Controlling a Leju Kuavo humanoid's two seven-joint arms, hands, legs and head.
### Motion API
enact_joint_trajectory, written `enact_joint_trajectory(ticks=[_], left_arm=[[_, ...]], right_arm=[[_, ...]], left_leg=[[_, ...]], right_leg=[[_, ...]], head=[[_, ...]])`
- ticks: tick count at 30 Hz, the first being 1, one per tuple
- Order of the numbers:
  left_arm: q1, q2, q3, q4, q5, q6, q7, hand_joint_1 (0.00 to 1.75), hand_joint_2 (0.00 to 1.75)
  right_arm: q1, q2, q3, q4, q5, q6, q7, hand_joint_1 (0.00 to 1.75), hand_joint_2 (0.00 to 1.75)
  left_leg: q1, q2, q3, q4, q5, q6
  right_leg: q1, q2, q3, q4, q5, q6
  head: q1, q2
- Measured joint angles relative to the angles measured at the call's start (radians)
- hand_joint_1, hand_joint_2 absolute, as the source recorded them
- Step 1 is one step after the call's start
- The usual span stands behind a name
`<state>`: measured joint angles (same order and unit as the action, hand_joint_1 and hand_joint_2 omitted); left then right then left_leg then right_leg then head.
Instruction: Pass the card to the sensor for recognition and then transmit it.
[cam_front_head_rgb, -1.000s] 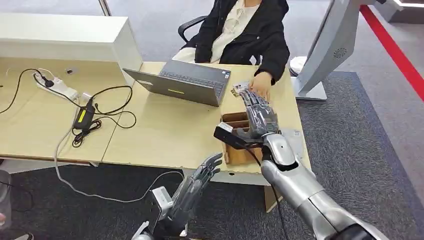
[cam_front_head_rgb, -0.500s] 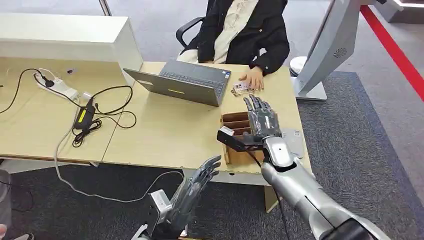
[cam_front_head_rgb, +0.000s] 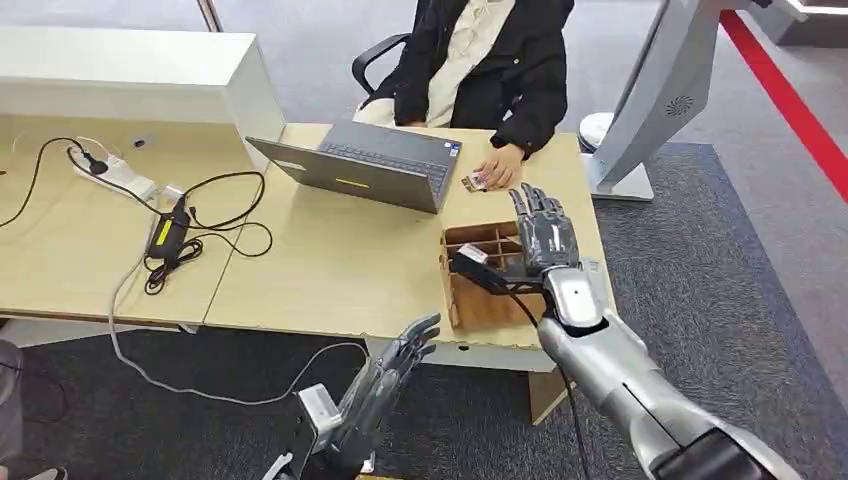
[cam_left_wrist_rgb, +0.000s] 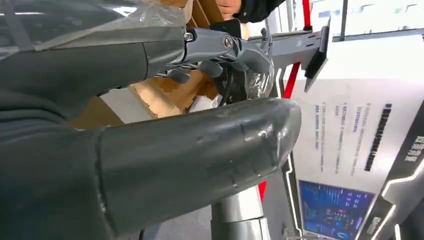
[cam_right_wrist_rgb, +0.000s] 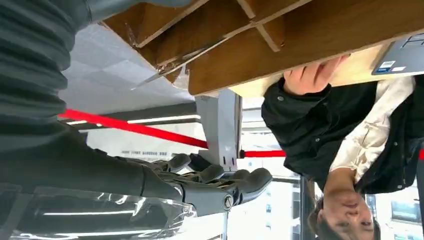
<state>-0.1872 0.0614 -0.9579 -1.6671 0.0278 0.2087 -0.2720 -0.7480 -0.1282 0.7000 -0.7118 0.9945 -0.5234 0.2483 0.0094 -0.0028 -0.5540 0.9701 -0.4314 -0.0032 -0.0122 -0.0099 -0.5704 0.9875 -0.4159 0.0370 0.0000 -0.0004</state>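
A small card (cam_front_head_rgb: 474, 182) lies on the desk by the laptop's right corner, under the fingertips of a seated person's hand (cam_front_head_rgb: 498, 162). My right hand (cam_front_head_rgb: 545, 237) hovers over the wooden divided box (cam_front_head_rgb: 478, 297), a short way back from the card, fingers spread and holding nothing. In the right wrist view the same hand (cam_right_wrist_rgb: 200, 185) has its fingers stretched out, with the box (cam_right_wrist_rgb: 280, 47) and the person's hand (cam_right_wrist_rgb: 312, 75) beyond. My left hand (cam_front_head_rgb: 388, 375) hangs below the desk's front edge, fingers straight and empty.
An open grey laptop (cam_front_head_rgb: 365, 165) stands left of the card. A power strip (cam_front_head_rgb: 115, 175) and tangled cables (cam_front_head_rgb: 185, 235) lie on the left desk. A grey stand (cam_front_head_rgb: 650, 110) rises at the desk's right end. A flat grey pad (cam_front_head_rgb: 592, 272) lies beside my right wrist.
My right hand has moved slightly right, away from the card. The person's hand stays on the card. The left hand barely moved.
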Motion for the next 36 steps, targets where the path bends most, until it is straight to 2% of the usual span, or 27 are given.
enact_joint_trajectory(ticks=[25,31,36], left_arm=[[0.027,0.009,0.019,-0.013,-0.016,-0.038,0.0,0.0,0.0],[0.03,0.009,0.019,-0.013,-0.017,-0.039,0.0,0.0,0.0],[0.03,0.009,0.019,-0.013,-0.018,-0.039,0.0,0.0,0.0]], right_arm=[[-0.004,-0.073,-0.034,-0.001,-0.002,0.003,0.033,0.0,1.75],[-0.002,-0.077,-0.035,-0.001,-0.005,0.006,0.032,0.0,1.75],[-0.002,-0.075,-0.035,0.0,-0.013,0.003,0.005,0.0,1.75]], left_leg=[[0.0,0.0,0.0,0.0,0.0,0.0],[0.0,0.0,0.0,0.0,0.0,0.0],[0.0,0.0,0.0,0.0,0.0,0.0]], right_leg=[[0.0,0.0,0.0,0.0,0.0,0.0],[0.0,0.0,0.0,0.0,0.0,0.0],[0.0,0.0,0.0,0.0,0.0,0.0]], head=[[0.0,0.0],[0.0,0.0],[0.0,0.0]])
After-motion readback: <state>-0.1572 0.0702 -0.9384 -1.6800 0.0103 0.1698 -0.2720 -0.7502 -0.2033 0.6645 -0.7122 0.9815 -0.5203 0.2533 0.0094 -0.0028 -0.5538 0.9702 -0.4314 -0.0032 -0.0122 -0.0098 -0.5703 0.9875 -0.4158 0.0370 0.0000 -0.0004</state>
